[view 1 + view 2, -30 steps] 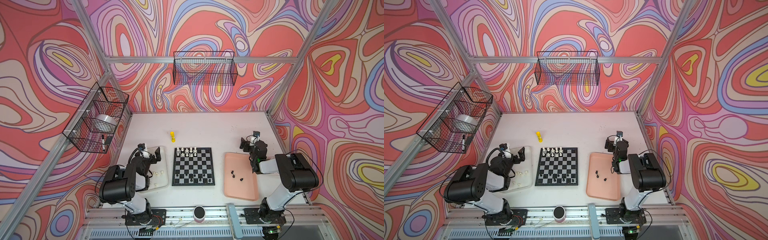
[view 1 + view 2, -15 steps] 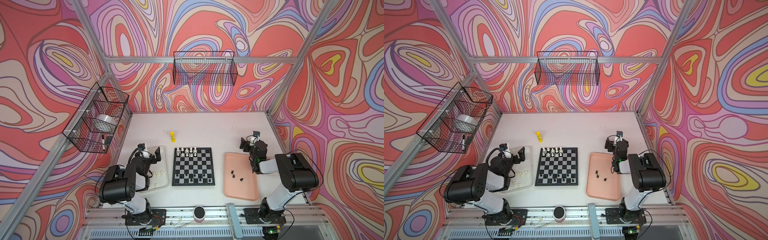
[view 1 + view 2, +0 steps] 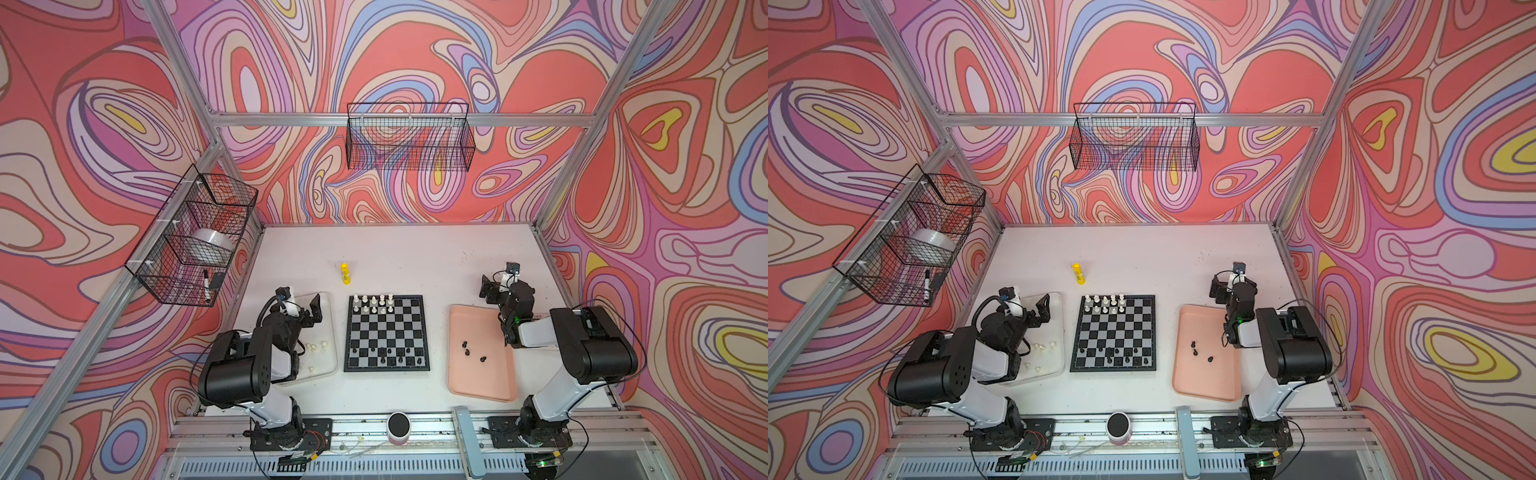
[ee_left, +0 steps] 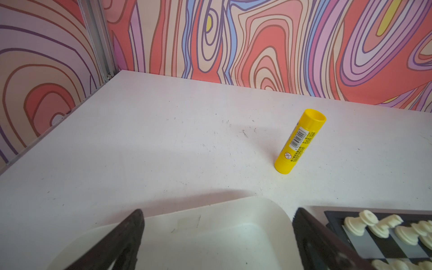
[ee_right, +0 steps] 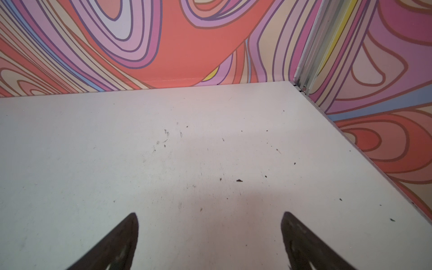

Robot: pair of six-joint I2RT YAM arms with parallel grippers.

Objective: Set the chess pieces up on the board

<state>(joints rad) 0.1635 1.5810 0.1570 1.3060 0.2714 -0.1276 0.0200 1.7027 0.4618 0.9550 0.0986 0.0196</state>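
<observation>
So the left gripper (image 4: 219,210) sat open and empty over the clear tray (image 4: 210,236) of white pieces (image 3: 314,345), right gripper (image 5: 209,213) same, just past the far edge of the pink tray (image 3: 478,382) holding black pieces (image 3: 468,352). One colour per arm I guess, board (image 3: 386,332) between them

Board (image 3: 387,332) lies flat and square to the frame at lower centre in both top views, with black and silver-grey checks and a black border. Cream pieces (image 3: 374,303) stand upright, bunched on the left half of its two upper rows. Black pieces (image 3: 382,354) stand upright, spread unevenly along its two lower rows. Loose cream pieces (image 3: 316,345) are scattered left of the board, well apart from it; too small to tell their pose. Three loose black pieces (image 3: 468,352) sit close together right of the board. The left wrist view shows a board corner at lower right with crowded upright cream pieces.
</observation>
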